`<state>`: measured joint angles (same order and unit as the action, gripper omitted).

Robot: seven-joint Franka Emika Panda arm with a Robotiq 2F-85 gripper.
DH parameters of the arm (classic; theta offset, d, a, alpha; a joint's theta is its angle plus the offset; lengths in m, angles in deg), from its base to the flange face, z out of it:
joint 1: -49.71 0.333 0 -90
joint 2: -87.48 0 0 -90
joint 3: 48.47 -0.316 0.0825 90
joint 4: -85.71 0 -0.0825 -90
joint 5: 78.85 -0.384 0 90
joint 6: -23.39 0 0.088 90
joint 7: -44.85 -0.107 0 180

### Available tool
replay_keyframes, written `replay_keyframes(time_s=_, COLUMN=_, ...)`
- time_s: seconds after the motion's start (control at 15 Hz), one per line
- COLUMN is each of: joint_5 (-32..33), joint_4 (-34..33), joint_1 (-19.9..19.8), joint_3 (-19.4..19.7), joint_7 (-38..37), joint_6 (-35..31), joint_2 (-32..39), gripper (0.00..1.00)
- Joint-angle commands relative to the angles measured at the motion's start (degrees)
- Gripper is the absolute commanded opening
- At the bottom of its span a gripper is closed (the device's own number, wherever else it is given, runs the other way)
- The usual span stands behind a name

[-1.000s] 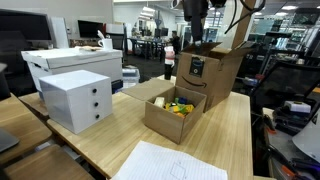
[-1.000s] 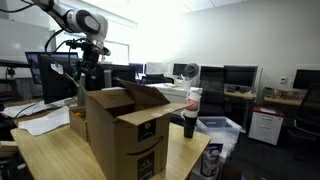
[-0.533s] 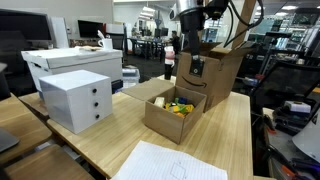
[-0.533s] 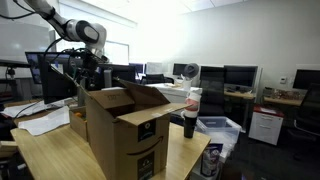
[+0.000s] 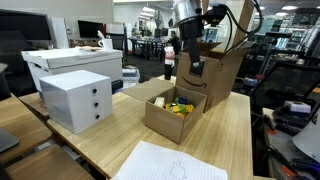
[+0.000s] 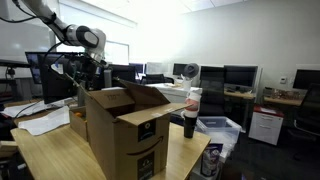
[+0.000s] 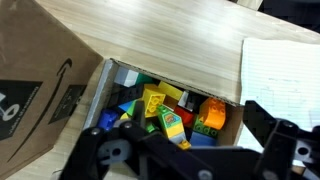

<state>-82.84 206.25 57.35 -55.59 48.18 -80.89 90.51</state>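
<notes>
wooden table (image 5: 225,125) | tool (image 5: 192,66) apart, empty | wrist view shows toy blocks (image 7: 165,115) in box (image 5: 160,122) | carton (image 6: 125,130) hides them in an exterior view

We're in an open-plan office, bright under ceiling lights (image 5: 150,10). Up front sits a pale wooden table (image 5: 232,128), with a white drawer unit (image 5: 78,98) on it and a sheet of paper (image 5: 165,163) near its edge. In an exterior view, dark monitors (image 6: 240,78) line a desk along the plain wall (image 6: 260,35), and a white cabinet (image 6: 266,126) stands below.
</notes>
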Motion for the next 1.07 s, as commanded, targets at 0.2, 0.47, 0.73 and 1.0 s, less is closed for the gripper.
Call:
replay_keyframes(time_s=0.2, joint_5=1.81, joint_4=-3.11, joint_1=-0.97, joint_3=1.36, joint_7=-3.20, joint_6=0.45, joint_2=-1.47, gripper=1.00)
replay_keyframes(time_s=0.47, joint_5=3.81, joint_4=-5.46, joint_1=-1.56, joint_3=2.30, joint_7=-6.49, joint_6=0.93, joint_2=-2.17, gripper=1.00)
replay_keyframes(time_s=0.73, joint_5=6.81, joint_4=-7.15, joint_1=-2.04, joint_3=3.32, joint_7=-10.86, joint_6=1.91, joint_2=-2.74, gripper=1.00)
replay_keyframes(time_s=1.0, joint_5=8.84, joint_4=-8.39, joint_1=-2.77, joint_3=4.12, joint_7=-16.21, joint_6=4.26, joint_2=-3.95, gripper=1.00)
